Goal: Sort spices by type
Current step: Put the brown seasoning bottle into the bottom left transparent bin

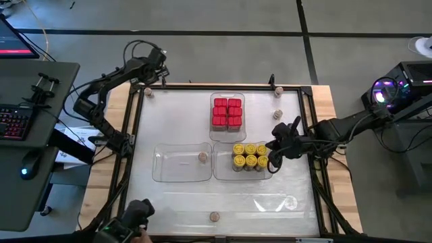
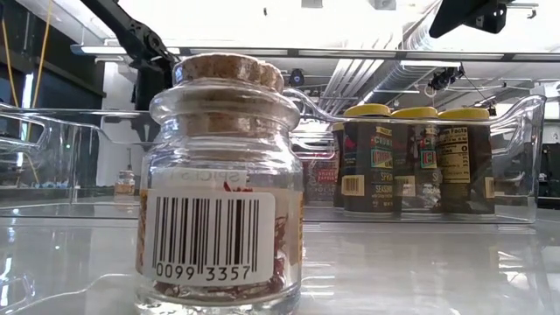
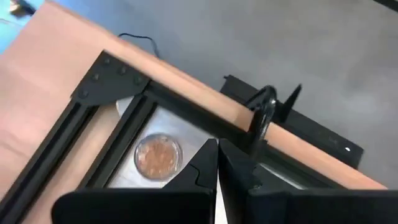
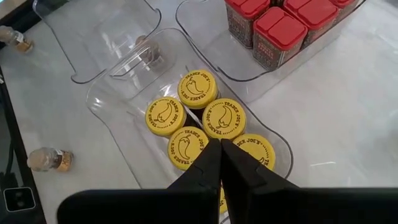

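Overhead view of the surface (image 1: 223, 196). Red boxy containers (image 1: 227, 113) fill the clear tray (image 1: 227, 98) at 12 o'clock. Yellow-lidded jars (image 1: 250, 156) stand grouped in the tray (image 1: 224, 169) toward 4 o'clock, and one cork-topped jar (image 1: 202, 156) sits in the tray (image 1: 177, 169) toward 8 o'clock. Loose cork-topped jars lie at 6 o'clock (image 1: 214, 217), near the 11 o'clock corner (image 1: 148, 92), and two toward 1 o'clock (image 1: 277, 90). The right tool (image 1: 273, 150), clenched and holding nothing, hovers over the yellow lids. The left tool (image 1: 164, 79), clenched and holding nothing, hangs at the 11 o'clock corner just beside the jar there.
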### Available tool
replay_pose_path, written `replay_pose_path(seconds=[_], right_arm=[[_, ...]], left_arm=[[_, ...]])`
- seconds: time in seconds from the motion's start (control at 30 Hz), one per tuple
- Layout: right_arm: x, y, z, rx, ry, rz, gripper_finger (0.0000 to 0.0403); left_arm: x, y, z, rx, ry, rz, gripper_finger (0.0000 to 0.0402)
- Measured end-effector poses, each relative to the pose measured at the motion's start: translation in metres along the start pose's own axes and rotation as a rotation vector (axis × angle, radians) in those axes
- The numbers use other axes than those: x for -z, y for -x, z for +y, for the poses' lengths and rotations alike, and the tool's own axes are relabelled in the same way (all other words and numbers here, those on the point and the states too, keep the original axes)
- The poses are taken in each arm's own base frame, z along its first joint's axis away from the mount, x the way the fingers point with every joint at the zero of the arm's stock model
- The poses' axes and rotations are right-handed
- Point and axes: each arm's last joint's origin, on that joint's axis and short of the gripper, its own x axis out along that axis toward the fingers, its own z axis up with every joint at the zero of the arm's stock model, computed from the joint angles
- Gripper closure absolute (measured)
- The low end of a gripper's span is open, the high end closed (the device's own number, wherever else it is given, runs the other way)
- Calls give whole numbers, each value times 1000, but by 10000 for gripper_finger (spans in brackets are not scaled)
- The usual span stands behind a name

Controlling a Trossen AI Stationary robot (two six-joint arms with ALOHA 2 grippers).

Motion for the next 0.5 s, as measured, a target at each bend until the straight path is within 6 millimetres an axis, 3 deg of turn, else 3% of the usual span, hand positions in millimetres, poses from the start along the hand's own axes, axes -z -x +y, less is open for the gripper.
replay_pose_path(seconds=[0.27, 0.5], right_arm=[[0, 0, 0, 3, 6, -3, 403], [0, 0, 0, 3, 25, -2, 403]], left_arm=[[4, -3, 0, -104, 139, -91, 401], [35, 1, 2, -331, 167, -227, 401]])
